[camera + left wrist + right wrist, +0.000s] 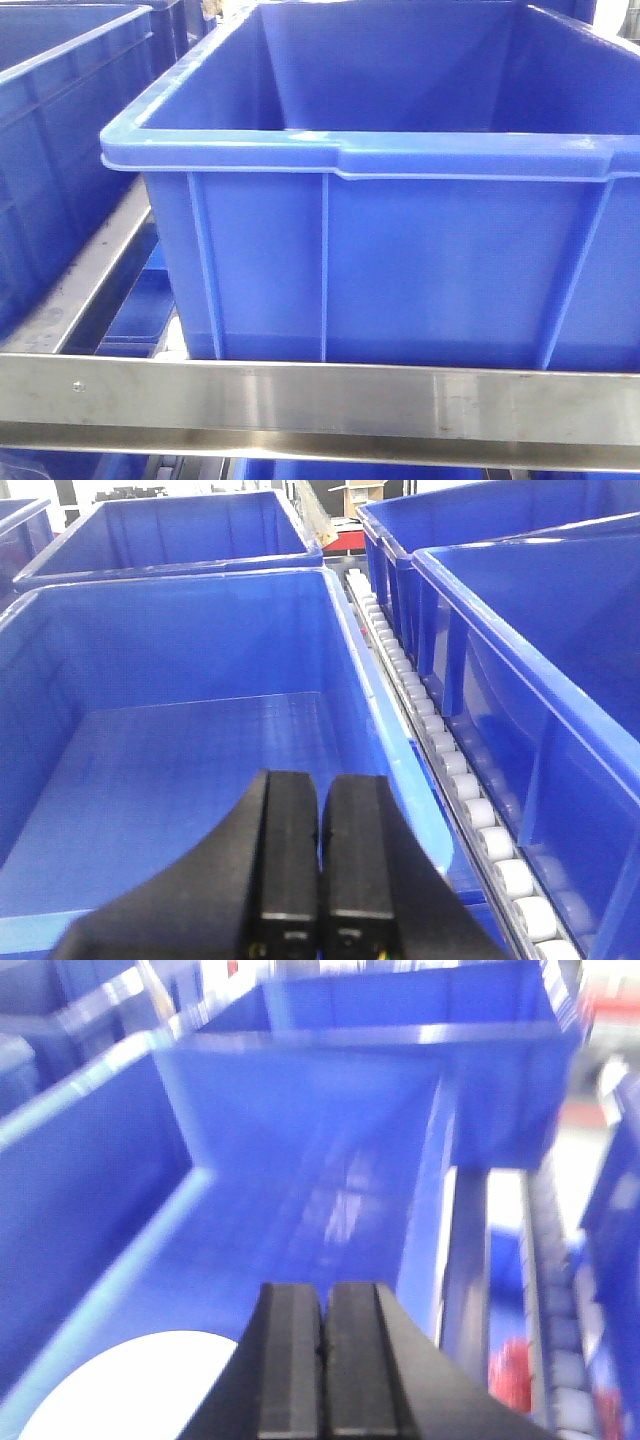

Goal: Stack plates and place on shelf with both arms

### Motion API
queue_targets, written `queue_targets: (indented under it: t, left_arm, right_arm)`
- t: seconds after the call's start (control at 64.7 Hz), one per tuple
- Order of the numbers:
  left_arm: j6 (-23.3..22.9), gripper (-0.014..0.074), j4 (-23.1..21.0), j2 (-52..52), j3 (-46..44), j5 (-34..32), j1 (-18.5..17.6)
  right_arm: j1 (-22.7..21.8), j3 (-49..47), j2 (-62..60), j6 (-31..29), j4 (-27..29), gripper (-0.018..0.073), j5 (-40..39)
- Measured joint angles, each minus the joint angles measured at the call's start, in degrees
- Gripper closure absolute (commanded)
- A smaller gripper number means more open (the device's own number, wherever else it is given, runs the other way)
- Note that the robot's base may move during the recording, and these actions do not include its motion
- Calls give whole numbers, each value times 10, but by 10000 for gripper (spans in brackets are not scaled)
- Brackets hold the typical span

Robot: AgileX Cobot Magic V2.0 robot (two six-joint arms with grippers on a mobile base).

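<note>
Left claw (319, 880): black fingers pressed together, nothing between them; it hangs over the open interior of a blue crate (170, 760) whose floor is bare.
Right claw (323, 1370): fingers nearly closed on a white plate (view badly motion-blurred).
Plate (130, 1390): a pale rounded shape at the bottom left of the right wrist view, held by the right claw, in front of a blue crate (300, 1160); too blurred to tell whether it is one plate or two.
Shelf (320, 400): brushed steel front rail runs across the bottom of the front view; a large blue crate (380, 270) sits just behind and above it.
Roller track (450, 770): a row of white rollers between the left-hand crate and a neighbouring crate (540, 680) on the right.
</note>
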Motion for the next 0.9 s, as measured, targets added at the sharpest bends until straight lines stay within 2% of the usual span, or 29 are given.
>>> queue_targets:
  t: [0.216, 0.417, 0.557, 0.804, 0.897]
  left_arm:
    - [0, 514, 0, 0, 0, 0, 0]
    - [0, 514, 0, 0, 0, 0, 0]
    - [0, 514, 0, 0, 0, 0, 0]
    - [0, 514, 0, 0, 0, 0, 0]
    - [0, 514, 0, 0, 0, 0, 0]
  right_arm:
    - [0, 45, -117, 0, 0, 503, 43]
    - [0, 46, -143, 0, 0, 503, 87]
    - [-4, 69, -158, 0, 0, 503, 87]
    - [-105, 159, -229, 10, 0, 503, 53]
    - [-121, 188, -254, 18, 0, 503, 46]
